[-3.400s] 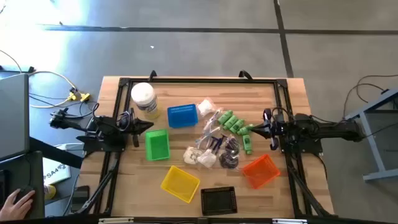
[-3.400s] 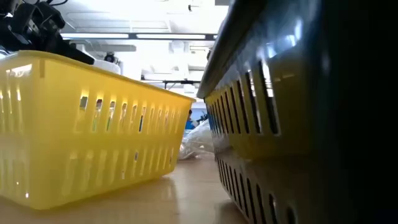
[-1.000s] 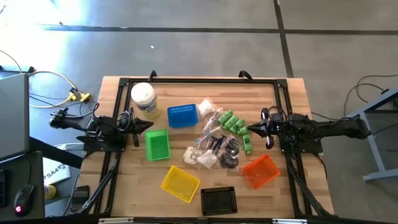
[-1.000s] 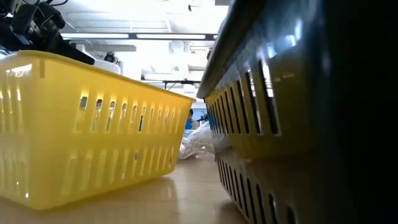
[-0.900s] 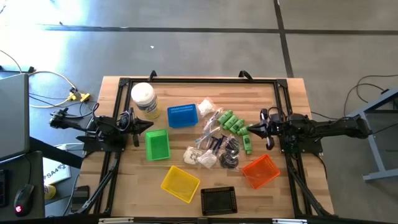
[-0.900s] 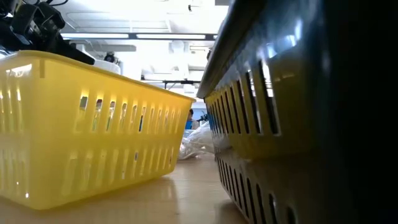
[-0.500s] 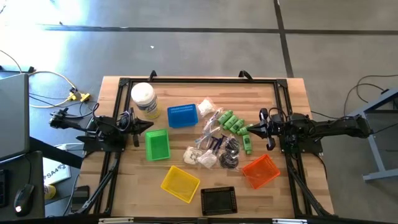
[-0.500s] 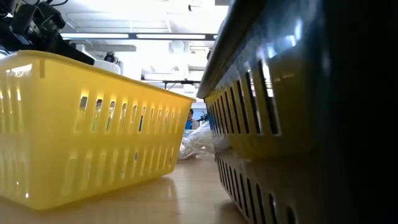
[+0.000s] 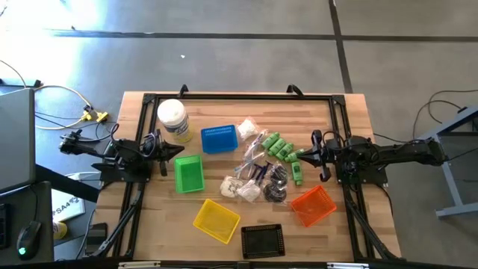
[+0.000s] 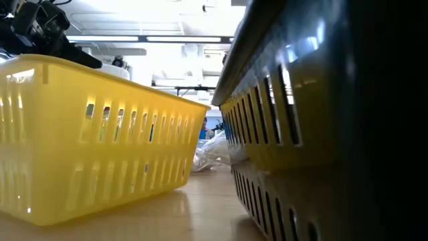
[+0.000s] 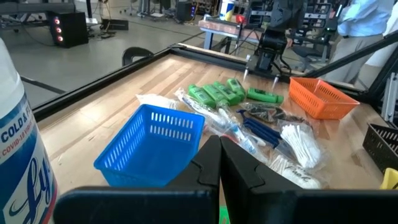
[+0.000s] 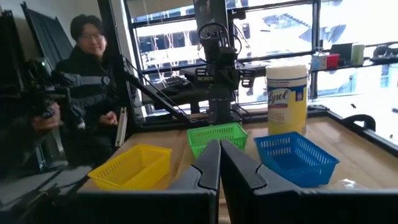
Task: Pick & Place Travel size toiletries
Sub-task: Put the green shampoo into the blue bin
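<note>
Green bottles (image 9: pixel 281 149) lie heaped mid-table among sachets (image 9: pixel 252 170) and white packets (image 9: pixel 247 128), nothing sorted yet. We see the right gripper (image 9: pixel 301 156), fingers pressed together and empty, has barely moved and still sits just beside the green bottles, so a first pick looks near. The left gripper (image 9: pixel 179 152) waits closed by the green basket (image 9: pixel 188 172). Low down, the yellow basket (image 10: pixel 87 134) blocks almost everything.

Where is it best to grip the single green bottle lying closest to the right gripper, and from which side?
Probably across the middle of the green bottle, from above. It lies flat and a little apart from the green cluster, so the right gripper, now shut, must open first.
</note>
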### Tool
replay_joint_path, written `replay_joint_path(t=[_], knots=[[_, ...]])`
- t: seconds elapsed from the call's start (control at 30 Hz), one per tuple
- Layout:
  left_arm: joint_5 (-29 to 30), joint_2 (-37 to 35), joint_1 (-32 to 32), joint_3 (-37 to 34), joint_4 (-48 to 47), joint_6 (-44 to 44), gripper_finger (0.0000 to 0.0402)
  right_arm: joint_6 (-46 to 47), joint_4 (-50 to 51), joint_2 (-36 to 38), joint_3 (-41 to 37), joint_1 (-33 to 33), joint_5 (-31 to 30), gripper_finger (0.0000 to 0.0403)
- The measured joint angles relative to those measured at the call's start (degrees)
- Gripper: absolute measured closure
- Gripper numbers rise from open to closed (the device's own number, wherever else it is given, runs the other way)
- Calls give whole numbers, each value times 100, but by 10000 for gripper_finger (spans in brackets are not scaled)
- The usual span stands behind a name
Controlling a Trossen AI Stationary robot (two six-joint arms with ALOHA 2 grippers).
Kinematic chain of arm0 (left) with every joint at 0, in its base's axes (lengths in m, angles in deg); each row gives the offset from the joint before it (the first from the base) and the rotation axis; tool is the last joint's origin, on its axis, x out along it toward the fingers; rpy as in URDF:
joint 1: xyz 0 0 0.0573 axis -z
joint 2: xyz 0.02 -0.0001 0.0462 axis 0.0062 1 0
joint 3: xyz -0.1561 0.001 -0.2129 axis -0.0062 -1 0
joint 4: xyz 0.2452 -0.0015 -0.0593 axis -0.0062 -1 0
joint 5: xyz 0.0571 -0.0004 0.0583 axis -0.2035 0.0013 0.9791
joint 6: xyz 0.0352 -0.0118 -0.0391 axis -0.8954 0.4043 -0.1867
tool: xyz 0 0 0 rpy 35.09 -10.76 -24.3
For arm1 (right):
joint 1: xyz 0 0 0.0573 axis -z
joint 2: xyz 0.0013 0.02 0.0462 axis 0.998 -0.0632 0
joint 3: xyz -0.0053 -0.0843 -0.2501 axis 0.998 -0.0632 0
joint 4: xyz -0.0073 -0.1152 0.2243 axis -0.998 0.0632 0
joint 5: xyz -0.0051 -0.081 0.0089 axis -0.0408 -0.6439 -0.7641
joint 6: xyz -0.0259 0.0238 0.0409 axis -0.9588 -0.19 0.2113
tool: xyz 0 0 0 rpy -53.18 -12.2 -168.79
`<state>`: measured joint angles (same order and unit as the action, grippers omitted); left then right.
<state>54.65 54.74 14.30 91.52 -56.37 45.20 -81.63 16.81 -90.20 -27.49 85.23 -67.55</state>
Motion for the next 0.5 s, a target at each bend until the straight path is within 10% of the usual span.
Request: replay_joint_path(t=[0.3, 0.5], knots=[[6, 0, -2, -2, 40, 0, 402, -415, 88, 6, 440, 6, -1348, 400], [4, 0, -2, -2, 40, 0, 402, -269, 2357, -126, 1874, 94, -2076, 400]])
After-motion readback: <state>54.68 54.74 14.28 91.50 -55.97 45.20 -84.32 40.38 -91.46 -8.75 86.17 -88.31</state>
